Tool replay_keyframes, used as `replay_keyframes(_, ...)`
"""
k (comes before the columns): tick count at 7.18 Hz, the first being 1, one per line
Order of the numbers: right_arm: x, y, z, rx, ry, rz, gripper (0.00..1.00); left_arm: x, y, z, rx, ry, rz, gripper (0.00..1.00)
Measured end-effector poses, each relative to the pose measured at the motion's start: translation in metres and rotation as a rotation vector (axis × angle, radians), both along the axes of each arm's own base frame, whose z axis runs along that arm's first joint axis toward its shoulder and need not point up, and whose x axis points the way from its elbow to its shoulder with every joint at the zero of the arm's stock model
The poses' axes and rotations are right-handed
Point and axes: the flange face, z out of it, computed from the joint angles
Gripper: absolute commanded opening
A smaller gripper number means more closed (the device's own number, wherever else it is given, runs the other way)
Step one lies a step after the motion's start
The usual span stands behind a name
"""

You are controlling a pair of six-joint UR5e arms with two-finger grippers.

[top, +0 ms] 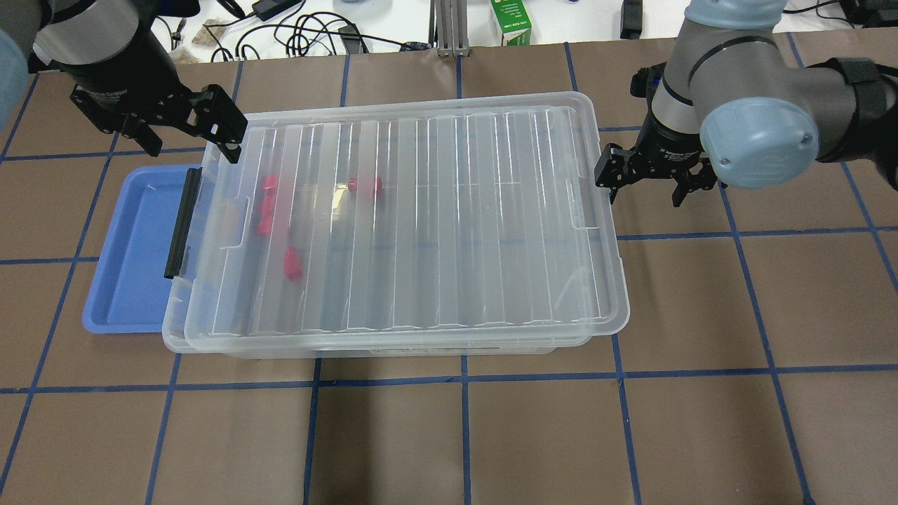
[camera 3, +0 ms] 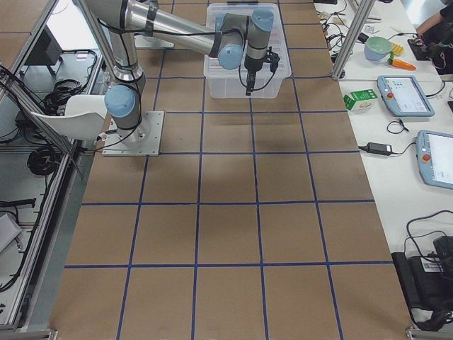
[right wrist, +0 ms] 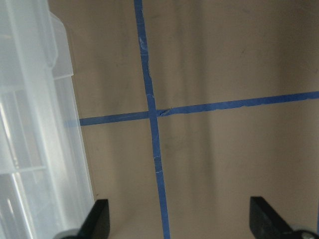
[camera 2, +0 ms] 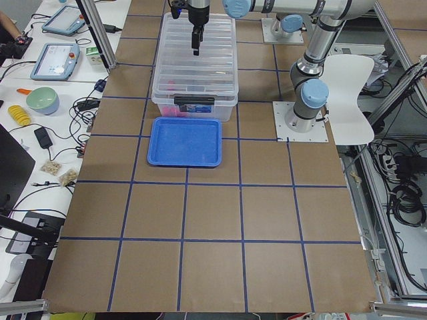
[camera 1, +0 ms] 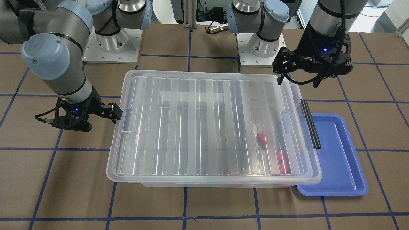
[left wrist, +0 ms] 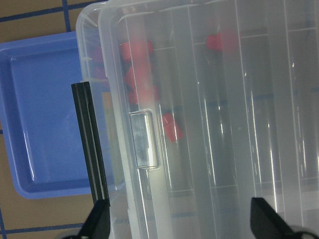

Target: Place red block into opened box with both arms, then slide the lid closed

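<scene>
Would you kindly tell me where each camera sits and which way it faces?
Front-facing: across the table, facing the robot's bases, down on the lid; left gripper view-right.
Overhead: behind the robot, looking forward-down; right gripper view-right.
Exterior left: table end beyond the blue tray; left arm near.
Exterior right: opposite end; right arm near.
Left wrist: down on red blocks; own fingertips below.
Right wrist: down on table; own fingertips likewise.
Shared: front-facing and overhead mirror one scene.

Blue tape lines [top: 463,379] grid the brown table [top: 701,435].
</scene>
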Motion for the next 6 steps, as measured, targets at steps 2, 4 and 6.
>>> replay_keyframes(2,-0.002,-0.006,0.028,-0.043,0.012,0.009,1.00,0.000,-0.001,-0.003,0.005,0.001,0.000,1.00)
replay_keyframes(4,-0.002,0.003,0.076,-0.053,0.013,0.012,1.00,0.000,-0.003,-0.005,0.007,0.002,0.000,1.00)
replay_keyframes(6,0.002,0.042,0.128,-0.053,-0.010,0.010,1.00,0.000,-0.004,-0.006,0.010,0.003,0.003,1.00)
